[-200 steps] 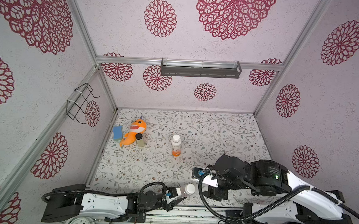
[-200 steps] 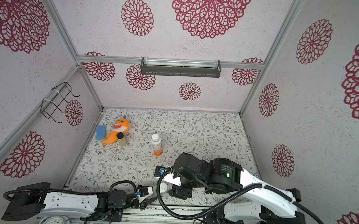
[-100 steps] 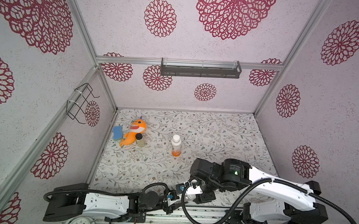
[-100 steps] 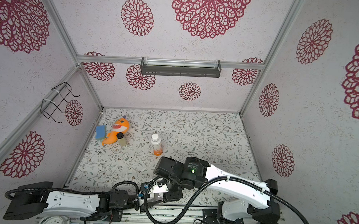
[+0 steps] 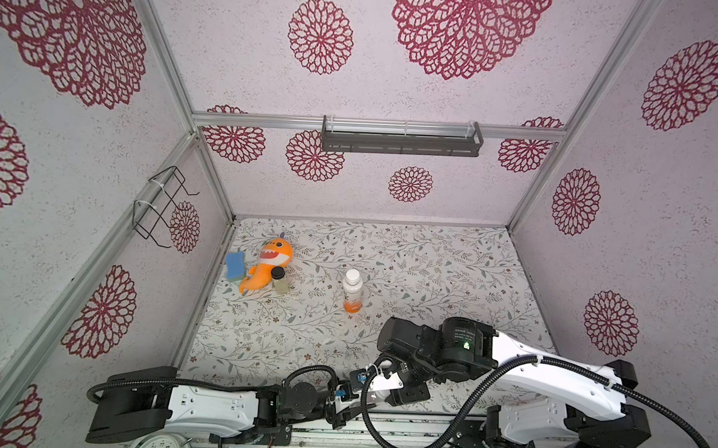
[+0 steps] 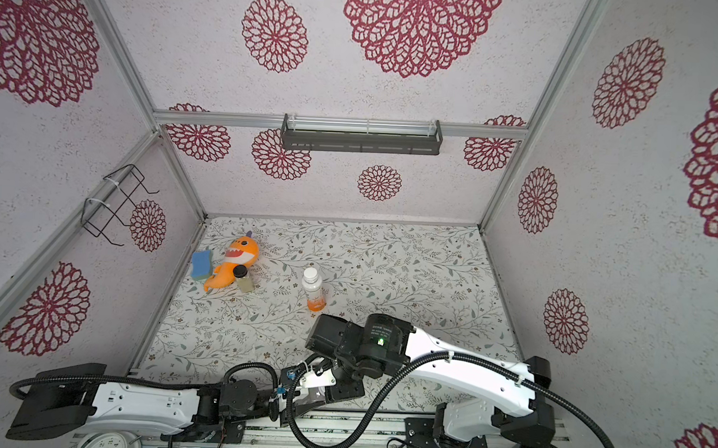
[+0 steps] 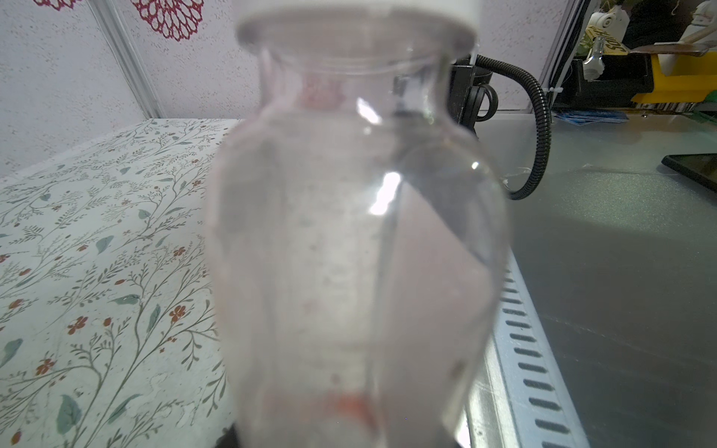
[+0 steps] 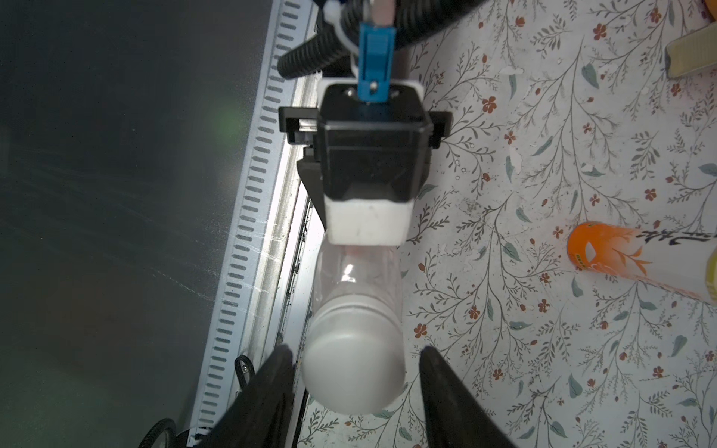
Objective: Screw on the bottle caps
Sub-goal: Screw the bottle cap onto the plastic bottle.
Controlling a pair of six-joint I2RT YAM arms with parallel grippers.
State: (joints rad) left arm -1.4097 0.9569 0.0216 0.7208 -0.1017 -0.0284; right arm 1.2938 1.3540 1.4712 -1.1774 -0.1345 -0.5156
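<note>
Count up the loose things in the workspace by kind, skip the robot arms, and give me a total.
Bottles: 2 (orange-label bottle, clear bottle)
Black-lidded jar: 1
Orange plush shark: 1
Blue sponge: 1
Total: 5

Sponge [image 5: 234,265], toy [image 5: 270,258], jar [image 5: 280,280] and bottle [image 5: 352,291] sit left to right on table [image 5: 430,269].

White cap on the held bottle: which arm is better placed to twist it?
Probably right. The right gripper stands open around the white cap, while the left gripper is shut on the clear bottle.
</note>
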